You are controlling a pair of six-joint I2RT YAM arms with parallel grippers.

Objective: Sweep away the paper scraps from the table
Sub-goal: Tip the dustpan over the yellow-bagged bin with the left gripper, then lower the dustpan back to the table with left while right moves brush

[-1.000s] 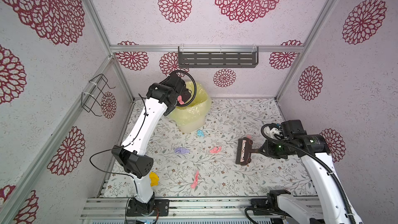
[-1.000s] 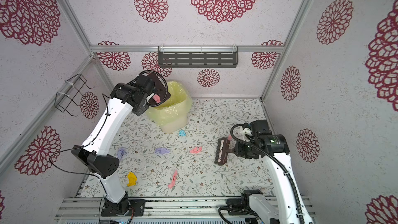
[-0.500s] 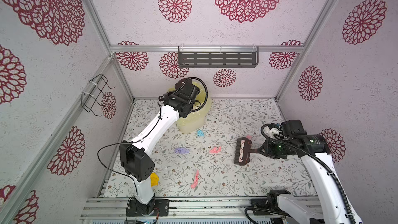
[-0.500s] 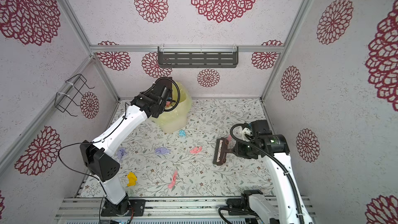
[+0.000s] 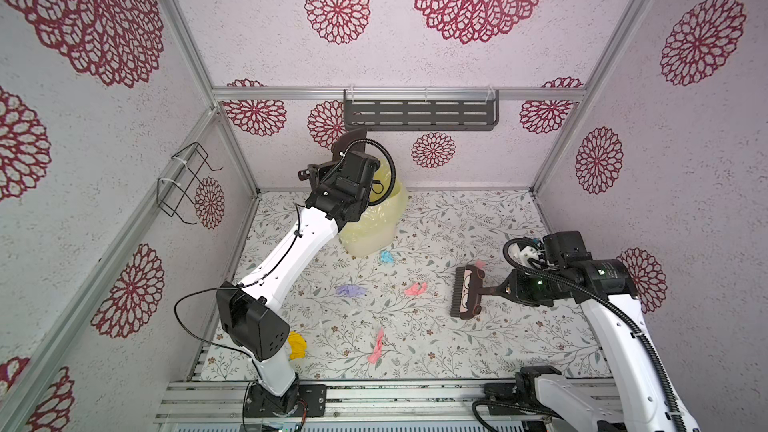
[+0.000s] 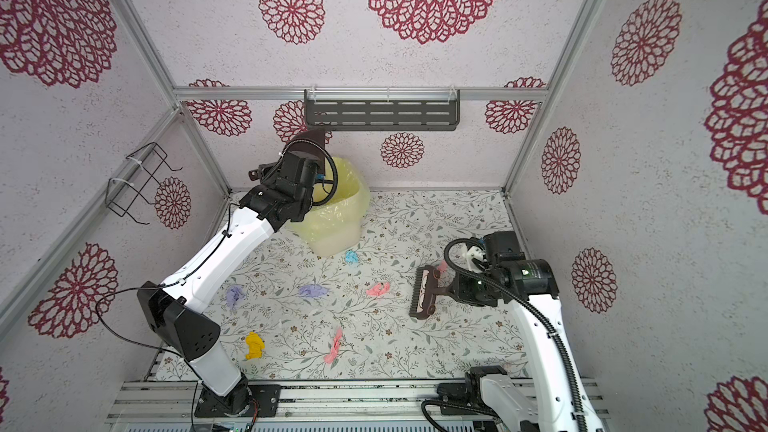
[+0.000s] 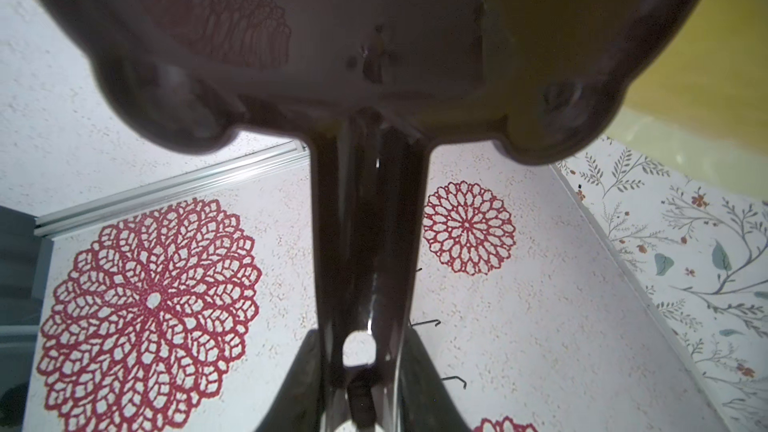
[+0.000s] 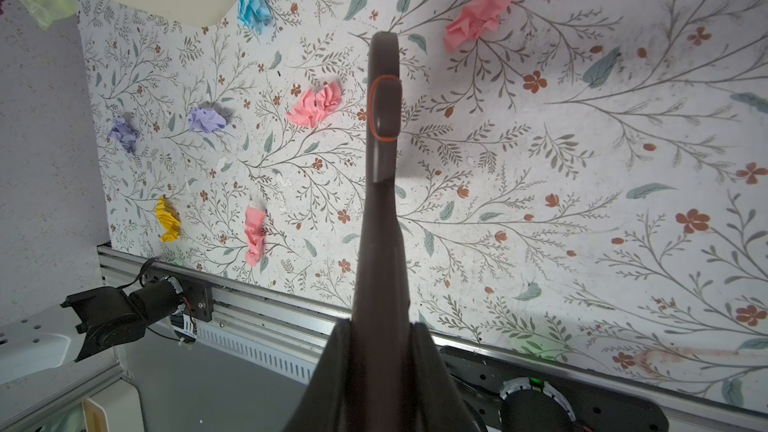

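Found the vine-printed tabletop [image 5: 478, 218] filling the booth floor, with a yellow-lined bin [image 5: 374, 228] at its far left. Saw the left tool [image 7: 360, 392] clamped on the handle of a dark dustpan [image 5: 352, 141], raised over the bin's mouth, well apart from anything on the tabletop. Saw the right tool [image 8: 379, 367] clenched round the handle of a brush [image 5: 465, 293], low at the tabletop's right half; could not tell whether bristles touched. Noted the brush head's long axis running near-to-far in both top views, bristles turned leftward. Counted most paper scraps [image 5: 377, 344] left of those bristles: the nearest pink wad [image 5: 415, 289] close by, a lilac wad [image 5: 351, 290], a blue wad [image 5: 386, 257] and a yellow wad [image 5: 297, 344] farther off; spotted a stray pink wad [image 5: 480, 263] just beside the head's far end, on its back side. Judged the right arm nearer, a leftward stroke the likely next move, with no pan down to receive it.
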